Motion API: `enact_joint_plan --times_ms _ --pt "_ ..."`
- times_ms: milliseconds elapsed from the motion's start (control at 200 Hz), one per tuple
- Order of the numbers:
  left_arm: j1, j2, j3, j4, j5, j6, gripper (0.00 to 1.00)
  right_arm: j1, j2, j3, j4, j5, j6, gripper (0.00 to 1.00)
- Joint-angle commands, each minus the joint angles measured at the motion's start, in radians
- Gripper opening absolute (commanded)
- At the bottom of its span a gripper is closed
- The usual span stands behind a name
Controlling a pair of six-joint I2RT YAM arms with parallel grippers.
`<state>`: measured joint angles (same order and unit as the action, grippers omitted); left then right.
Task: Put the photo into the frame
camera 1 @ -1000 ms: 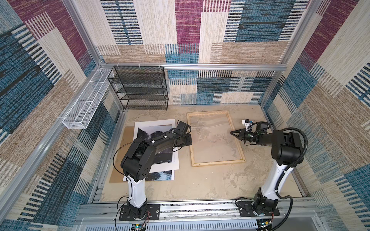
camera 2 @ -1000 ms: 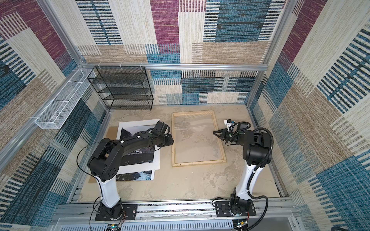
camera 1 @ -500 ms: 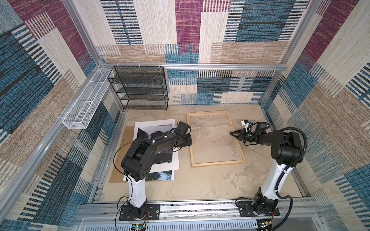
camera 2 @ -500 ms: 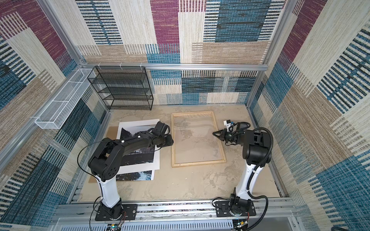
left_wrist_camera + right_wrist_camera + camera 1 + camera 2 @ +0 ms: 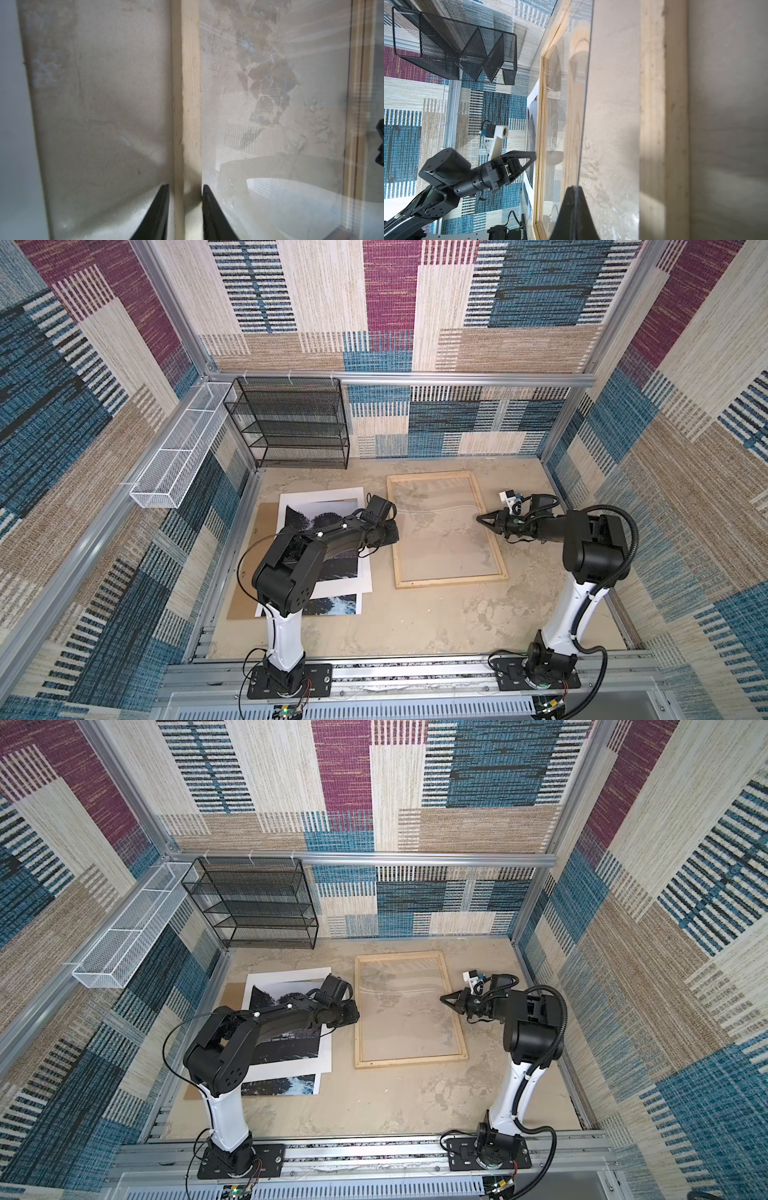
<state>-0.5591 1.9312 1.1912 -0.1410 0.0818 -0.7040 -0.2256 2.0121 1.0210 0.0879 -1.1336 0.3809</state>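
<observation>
**Frame bar straddled, pane edge pinched, photo not yet in**

Left gripper [image 5: 185,188] fingers sit astride the frame's [image 5: 451,578] left bar, one touching. Clamp unclear; likely steadying it. Right gripper [image 5: 574,188] fingers are pressed together on the clear pane's [image 5: 575,93] edge, tipping it up, probably to open the frame. Photo [image 5: 336,603] lies face up left of the frame, under the white mat [image 5: 324,495] on the brown backing [image 5: 264,518]. Its long axis runs near-to-far, parallel with the frame.

Bare table [image 5: 415,626] along near edge; frame [image 5: 451,579] mid-table; black mesh shelf [image 5: 291,423] blocks back-left corner.
</observation>
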Motion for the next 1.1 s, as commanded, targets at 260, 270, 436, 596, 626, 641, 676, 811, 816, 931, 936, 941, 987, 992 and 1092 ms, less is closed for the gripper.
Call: enact_joint_plan --times_ms 260,270,436,596,626,641,676,811,816,931,936,941,987,992,1092 --pt "-0.002 -0.002 -0.027 0.033 -0.023 -0.046 0.27 0.008 -0.005 -0.004 -0.026 -0.028 -0.013 0.0" --pt "-0.002 -0.003 -0.027 0.036 -0.023 -0.048 0.26 0.009 -0.005 -0.004 -0.027 -0.028 -0.013 0.0" --pt "-0.002 -0.003 -0.033 0.042 -0.025 -0.054 0.25 0.009 0.0 0.003 -0.039 -0.025 -0.02 0.0" --pt "-0.002 -0.006 -0.034 0.039 -0.029 -0.053 0.25 0.009 -0.001 0.005 -0.053 -0.014 -0.03 0.0" --pt "-0.003 -0.006 -0.033 0.04 -0.029 -0.052 0.24 0.009 0.001 0.008 -0.063 -0.007 -0.037 0.0" --pt "-0.002 -0.006 -0.033 0.038 -0.028 -0.051 0.24 0.011 0.002 0.01 -0.067 -0.004 -0.04 0.0" --pt "-0.002 -0.007 -0.033 0.041 -0.028 -0.052 0.24 0.011 -0.001 0.011 -0.072 -0.001 -0.044 0.0" --pt "-0.002 -0.006 -0.033 0.04 -0.027 -0.052 0.24 0.013 -0.006 0.014 -0.079 0.006 -0.05 0.03" --pt "-0.002 -0.006 -0.033 0.04 -0.027 -0.052 0.24 0.014 -0.007 0.014 -0.079 0.006 -0.051 0.04" --pt "-0.002 -0.006 -0.033 0.038 -0.025 -0.049 0.23 0.014 -0.009 0.017 -0.084 0.015 -0.056 0.12" --pt "-0.002 -0.007 -0.033 0.039 -0.025 -0.049 0.23 0.014 -0.009 0.017 -0.084 0.015 -0.056 0.13" --pt "-0.002 -0.006 -0.033 0.039 -0.025 -0.049 0.23 0.014 -0.009 0.017 -0.084 0.015 -0.056 0.13" --pt "-0.002 -0.008 -0.034 0.04 -0.025 -0.047 0.23 0.015 -0.01 0.018 -0.086 0.018 -0.057 0.14" --pt "-0.002 -0.008 -0.033 0.04 -0.025 -0.047 0.23 0.016 -0.009 0.017 -0.086 0.018 -0.057 0.14" --pt "-0.002 -0.011 -0.033 0.04 -0.027 -0.045 0.23 0.016 -0.012 0.021 -0.092 0.024 -0.062 0.2"
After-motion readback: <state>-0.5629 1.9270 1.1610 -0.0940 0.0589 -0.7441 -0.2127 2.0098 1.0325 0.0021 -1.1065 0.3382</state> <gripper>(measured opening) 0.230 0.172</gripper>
